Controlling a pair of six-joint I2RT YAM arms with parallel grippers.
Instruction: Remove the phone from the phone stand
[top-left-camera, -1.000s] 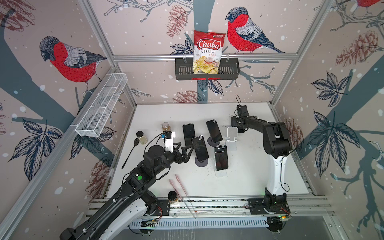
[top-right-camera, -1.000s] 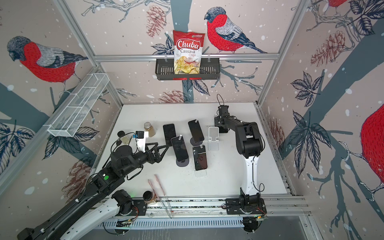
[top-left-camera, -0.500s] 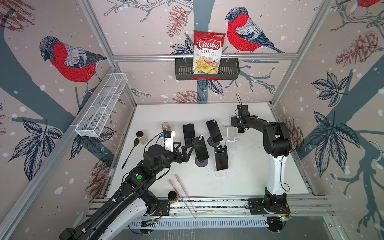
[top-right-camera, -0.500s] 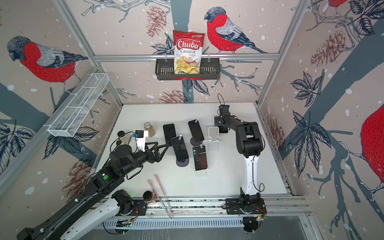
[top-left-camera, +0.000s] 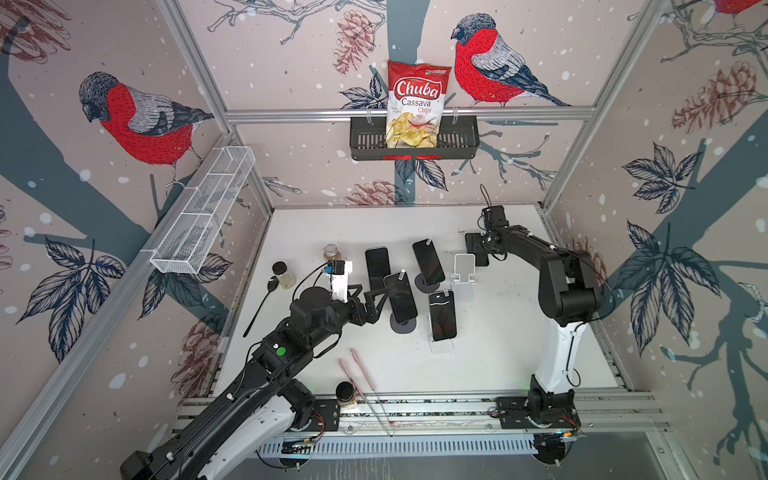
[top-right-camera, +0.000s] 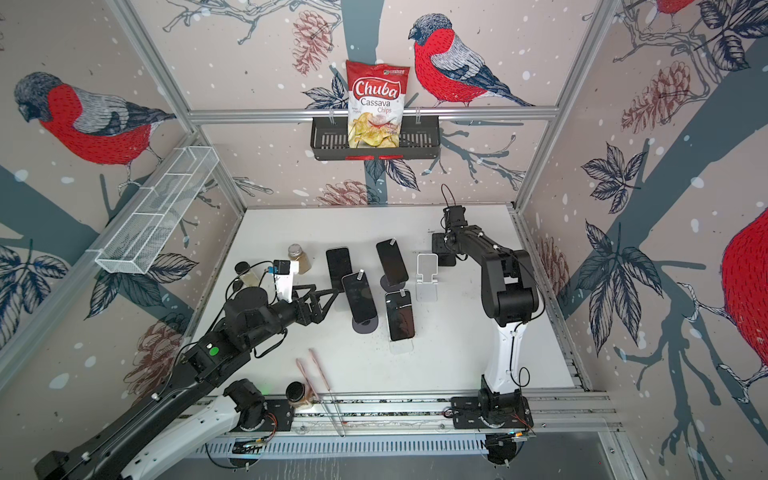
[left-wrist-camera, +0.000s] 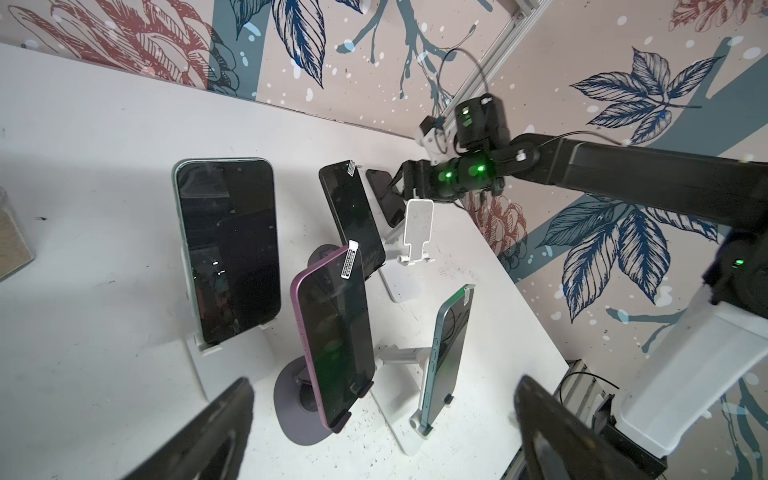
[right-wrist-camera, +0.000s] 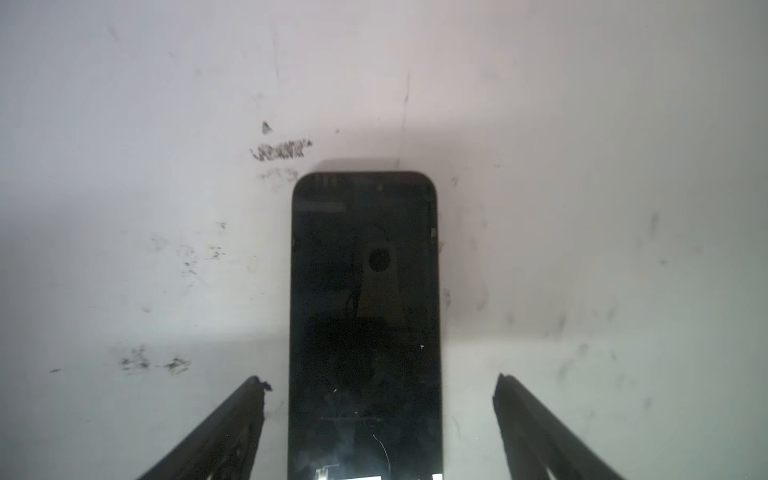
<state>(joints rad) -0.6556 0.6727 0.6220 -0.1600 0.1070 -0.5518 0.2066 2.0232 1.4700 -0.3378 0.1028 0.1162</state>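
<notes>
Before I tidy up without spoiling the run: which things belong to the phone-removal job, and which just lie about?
Job: loose phone, empty white stand, four propped phones, left gripper, right gripper.
Lying about: jars, spoon, chip bag, pink sticks.

Black phone (right-wrist-camera: 365, 311), white phone stand (top-left-camera: 464, 269), white table (top-left-camera: 511, 345)

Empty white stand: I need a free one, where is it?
In a top view, the empty white stand is right of centre, between a propped black phone and the right pincer.
</notes>
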